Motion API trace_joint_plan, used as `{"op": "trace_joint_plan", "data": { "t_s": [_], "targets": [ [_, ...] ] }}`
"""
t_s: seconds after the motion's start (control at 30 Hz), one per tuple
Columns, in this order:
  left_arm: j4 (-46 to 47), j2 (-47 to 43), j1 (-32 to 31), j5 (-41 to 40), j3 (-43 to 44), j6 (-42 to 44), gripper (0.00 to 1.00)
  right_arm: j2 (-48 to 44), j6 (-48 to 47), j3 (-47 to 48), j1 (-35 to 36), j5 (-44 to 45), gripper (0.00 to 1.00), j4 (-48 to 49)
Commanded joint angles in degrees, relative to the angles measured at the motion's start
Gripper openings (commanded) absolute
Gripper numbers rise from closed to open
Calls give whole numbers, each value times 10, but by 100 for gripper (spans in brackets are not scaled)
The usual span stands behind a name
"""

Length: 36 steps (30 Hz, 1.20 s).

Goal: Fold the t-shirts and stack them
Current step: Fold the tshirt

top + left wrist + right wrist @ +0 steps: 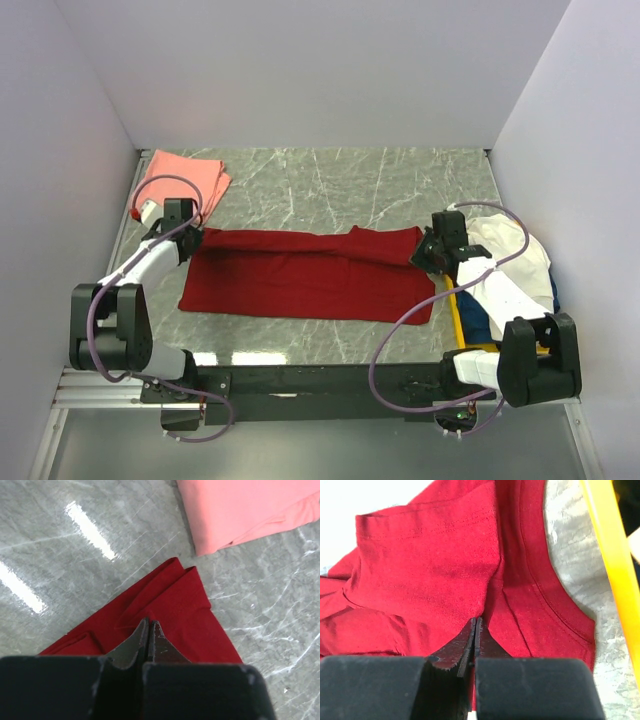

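Note:
The deep red t-shirt [300, 280] lies spread across the middle of the table, with its far edge folded over into a long strip. My left gripper [192, 238] is at that strip's left end. In the left wrist view the left gripper [149, 622] is shut, its tips down on the red cloth [180, 605], which ridges up toward them. My right gripper [428, 250] is at the right end by the collar. There the right gripper [476, 620] is shut on a fold of the red shirt [420, 555]. The salmon pink t-shirt [185, 175] [240, 510] lies folded at the back left. A cream white t-shirt [510, 260] is heaped at the right.
A yellow tray [455, 320] [610, 555] sits at the right under the white shirt and a dark blue cloth [478, 322]. White walls close in the table on the left, back and right. The black arm-mounting rail [300, 380] runs along the near edge.

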<state>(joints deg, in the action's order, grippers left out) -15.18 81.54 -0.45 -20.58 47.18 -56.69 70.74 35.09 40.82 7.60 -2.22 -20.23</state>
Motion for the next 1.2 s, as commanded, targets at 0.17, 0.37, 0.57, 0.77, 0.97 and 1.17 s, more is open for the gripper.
{"op": "trace_joint_plan", "data": {
  "t_s": [0.17,0.37,0.57,0.77,0.97,1.17],
  "targets": [
    [59,-30,18,25,-48,0,21,-6,2,-23,-37,-61,37,31],
    [67,-66,18,33,-58,7,43,-4,-17,26,-32,-58,51,16],
    [74,-88,15,63,-44,25,46,106,-20,144,36,-18,51,3],
    [62,-98,7,60,-44,30,48,268,-17,304,118,73,51,-43],
    [62,-94,7,48,-64,11,47,365,-7,390,145,96,50,-48],
    [49,-99,7,9,-71,-5,51,423,-6,436,160,98,49,-61]
  ]
}}
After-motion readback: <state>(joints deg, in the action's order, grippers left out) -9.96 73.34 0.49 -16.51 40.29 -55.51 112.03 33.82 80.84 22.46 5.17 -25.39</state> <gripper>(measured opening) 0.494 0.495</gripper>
